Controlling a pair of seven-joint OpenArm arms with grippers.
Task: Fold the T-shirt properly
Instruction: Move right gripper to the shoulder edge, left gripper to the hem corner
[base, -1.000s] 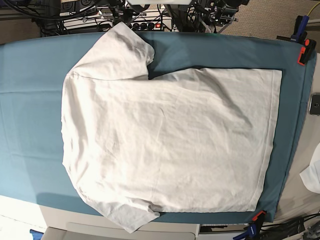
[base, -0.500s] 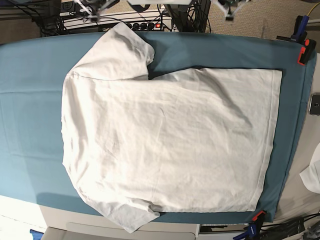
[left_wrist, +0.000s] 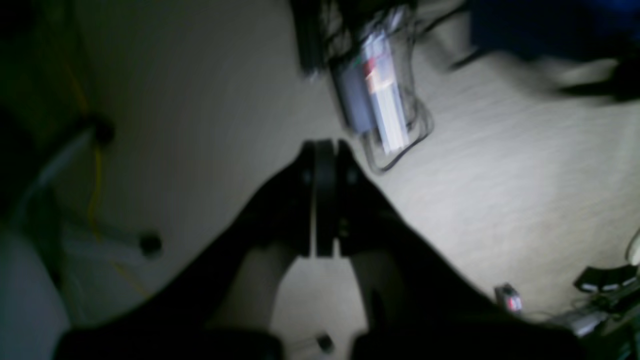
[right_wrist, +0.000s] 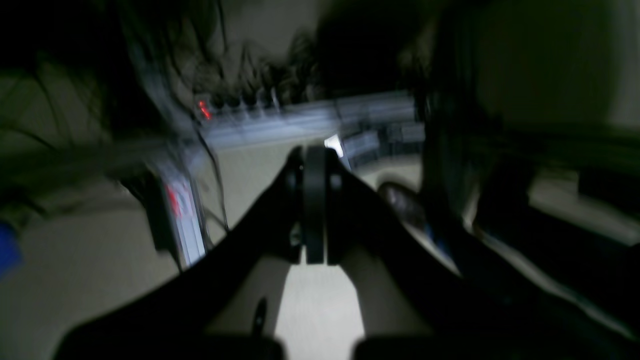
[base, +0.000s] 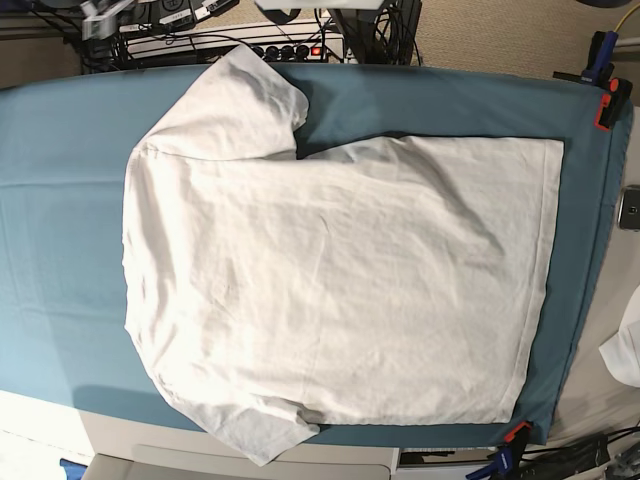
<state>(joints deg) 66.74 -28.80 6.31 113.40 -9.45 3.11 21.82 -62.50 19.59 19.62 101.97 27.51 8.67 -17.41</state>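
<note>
The white T-shirt (base: 330, 290) lies spread flat and wrinkled on the teal table cover (base: 60, 200). One sleeve (base: 235, 105) points to the far edge, the other (base: 255, 435) hangs over the near edge, and the hem runs along the right. In the blurred left wrist view my left gripper (left_wrist: 325, 147) is shut with nothing in it, over pale floor and cables. My right gripper (right_wrist: 315, 152) is likewise shut and empty, facing a power strip and wires. Neither wrist view holds the T-shirt, and neither gripper is over it in the base view.
Orange clamps (base: 606, 105) (base: 517, 432) pin the cover at the right corners. A power strip (base: 285, 48) and cables lie beyond the far edge. A small white cloth scrap (base: 628, 350) and a phone-like device (base: 631, 208) sit at the right edge.
Arm parts seen at the top edge of the base view have swung outward, left and right, and nearly left the picture. The T-shirt has not moved.
</note>
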